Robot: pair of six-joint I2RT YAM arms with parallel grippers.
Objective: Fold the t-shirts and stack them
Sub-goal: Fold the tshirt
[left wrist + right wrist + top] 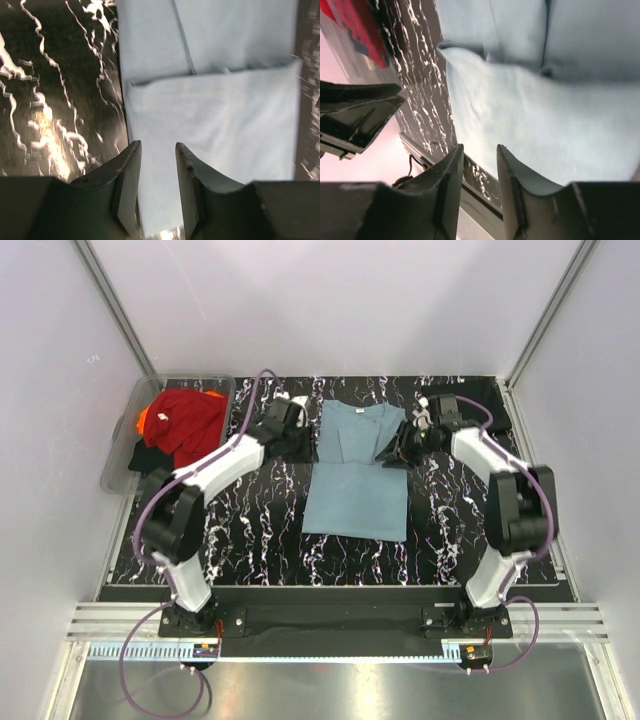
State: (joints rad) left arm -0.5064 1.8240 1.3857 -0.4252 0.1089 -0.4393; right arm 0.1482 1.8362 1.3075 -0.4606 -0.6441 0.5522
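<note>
Teal t-shirt (pixel 355 480) between left gripper (pixel 303 448), right gripper (pixel 390 454).

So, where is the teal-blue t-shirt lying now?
In the top view the teal-blue t-shirt lies on the table, between the left gripper and the right gripper, right of the clear tub.

We count one dusty teal-blue t-shirt (pixel 355 480) spread on the one bench (pixel 250 530). There is one clear plastic tub (pixel 118 455), and in it we make out three colours of fabric: one red piece (pixel 185 420), one orange bit (pixel 147 420) and one black piece (pixel 145 455). We cannot tell whether each is a single shirt. We see two arms, the left arm (pixel 215 470) and the right arm (pixel 490 455). That makes two grippers, the left gripper (pixel 300 443) and the right gripper (pixel 395 452), with two fingers each.
</note>
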